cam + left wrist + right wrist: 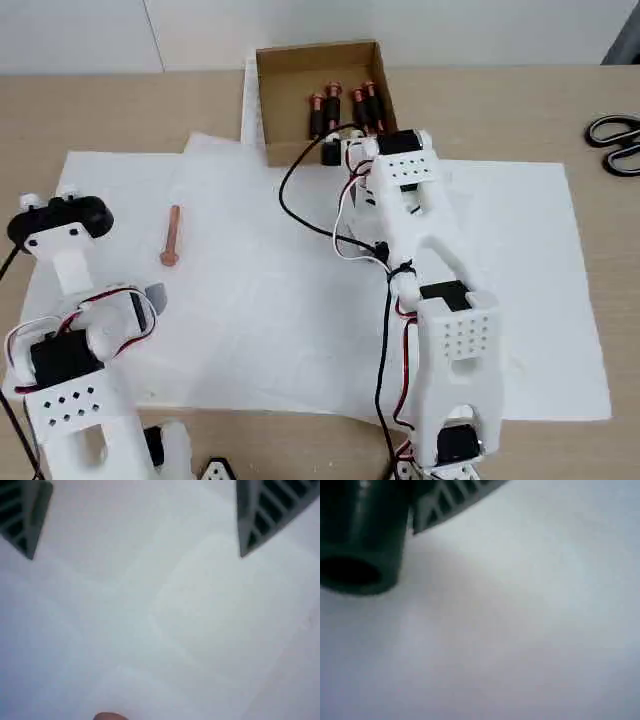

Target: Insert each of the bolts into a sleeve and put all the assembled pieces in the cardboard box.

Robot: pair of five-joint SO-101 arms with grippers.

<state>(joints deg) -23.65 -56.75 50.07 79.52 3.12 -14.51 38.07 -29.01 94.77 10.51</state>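
A copper bolt [172,235] lies loose on the white paper [270,330], left of centre. The cardboard box [262,95] stands at the back with several bolt-and-sleeve pieces [345,108] inside. My right gripper [337,152] is over the paper in front of the box, shut on a black sleeve [360,545], and one ribbed finger [450,500] shows beside it. The sleeve's open end hangs just above the paper. My left gripper [136,554] is open low over bare paper, near the left side [150,297]. A copper tip [107,716] peeks in at that wrist view's edge.
Black scissors [615,143] lie on the wooden table [560,110] at the far right. The right arm's cables [300,215] loop over the paper's middle. The left arm's body [70,350] occupies the front left corner.
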